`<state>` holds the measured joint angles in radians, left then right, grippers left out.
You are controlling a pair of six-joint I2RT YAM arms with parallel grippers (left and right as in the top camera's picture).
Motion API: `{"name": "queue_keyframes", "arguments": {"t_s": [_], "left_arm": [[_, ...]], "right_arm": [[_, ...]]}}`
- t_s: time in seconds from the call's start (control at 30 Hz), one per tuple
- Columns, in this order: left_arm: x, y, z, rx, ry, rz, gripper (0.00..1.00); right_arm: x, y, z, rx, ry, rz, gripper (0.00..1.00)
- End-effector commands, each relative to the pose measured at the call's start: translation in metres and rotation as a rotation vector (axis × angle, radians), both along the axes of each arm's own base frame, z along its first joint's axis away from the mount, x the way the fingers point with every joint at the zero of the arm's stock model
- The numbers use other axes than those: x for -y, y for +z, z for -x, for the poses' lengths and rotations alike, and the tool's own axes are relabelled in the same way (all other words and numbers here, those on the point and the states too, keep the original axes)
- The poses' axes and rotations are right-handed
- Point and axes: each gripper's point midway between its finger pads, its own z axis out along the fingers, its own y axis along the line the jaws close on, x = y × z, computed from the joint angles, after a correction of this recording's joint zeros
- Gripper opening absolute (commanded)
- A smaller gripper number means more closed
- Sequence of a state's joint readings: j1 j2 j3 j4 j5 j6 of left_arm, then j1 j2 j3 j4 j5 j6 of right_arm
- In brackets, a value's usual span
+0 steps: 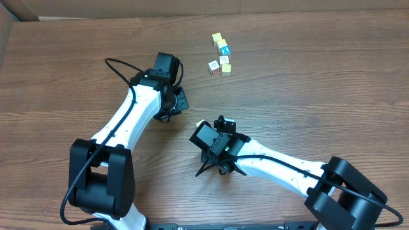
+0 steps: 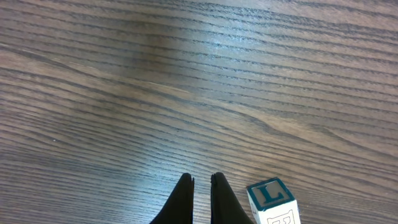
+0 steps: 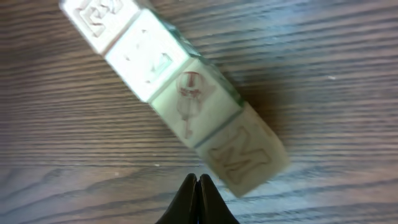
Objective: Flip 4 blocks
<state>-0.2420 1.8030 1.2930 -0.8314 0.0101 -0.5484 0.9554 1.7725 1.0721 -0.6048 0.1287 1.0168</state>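
1. Brown wood-grain table (image 1: pixel 332 83) fills the overhead view. Wide bare board lies to either side of the bright blue wooden cube with a white X (image 1: pixel 223 50), which sits near the far edge.
2. White-and-black left arm (image 1: pixel 134 115) lies left of the blue cube and nearer the camera, well apart from it. The left gripper (image 2: pixel 202 180) has its fingers drawn together on nothing. In its wrist view a white wooden block with a blue L on top (image 2: pixel 272 194) stands just right of the tips, with bare table ahead.
3. Small wooden blocks crowd the blue cube: pale yellow (image 1: pixel 217 38) behind-left, white (image 1: pixel 224 59) just in front, red-bordered (image 1: pixel 213 66) front-left, and pale yellow (image 1: pixel 226 68) in front.
4. White-and-black right arm (image 1: pixel 281 169) lies nearer than the blue cube, well apart. The right gripper (image 3: pixel 198 182) is pressed together and empty. Its blurred wrist view shows a row of four pale blocks (image 3: pixel 193 102) set edge to edge on a diagonal, with the M end just beyond the tips; I cannot tell whether they touch.
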Motion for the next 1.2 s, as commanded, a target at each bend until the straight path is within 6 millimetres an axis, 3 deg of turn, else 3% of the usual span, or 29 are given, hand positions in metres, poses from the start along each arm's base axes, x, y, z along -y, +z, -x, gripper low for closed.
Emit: {"name": "queue_keyframes", "arguments": {"t_s": [0.0, 0.2, 0.33, 0.57, 0.73, 0.87, 1.17], "left_arm": [[0.000, 0.000, -0.002, 0.001, 0.005, -0.003, 0.04], [0.020, 0.003, -0.005, 0.016, -0.084, 0.091, 0.04], [0.026, 0.003, -0.004, 0.014, -0.113, 0.105, 0.04], [0.035, -0.008, -0.002, -0.008, -0.134, 0.110, 0.04], [0.049, -0.028, 0.000, -0.045, -0.164, 0.118, 0.04], [0.052, -0.029, -0.005, -0.027, -0.169, 0.123, 0.04], [0.060, -0.038, -0.006, -0.029, -0.188, 0.123, 0.04]], "right_arm": [[-0.009, 0.008, -0.003, 0.003, 0.034, -0.034, 0.04], [0.005, 0.060, -0.020, 0.028, -0.015, -0.102, 0.04], [0.017, 0.074, -0.019, -0.045, -0.078, -0.169, 0.04], [0.049, 0.044, -0.006, -0.158, -0.244, -0.115, 0.04], [0.048, 0.022, -0.003, -0.153, -0.259, -0.135, 0.04], [0.055, 0.006, 0.004, -0.180, -0.326, -0.131, 0.04], [0.053, -0.003, 0.007, -0.191, -0.384, -0.161, 0.04]]}}
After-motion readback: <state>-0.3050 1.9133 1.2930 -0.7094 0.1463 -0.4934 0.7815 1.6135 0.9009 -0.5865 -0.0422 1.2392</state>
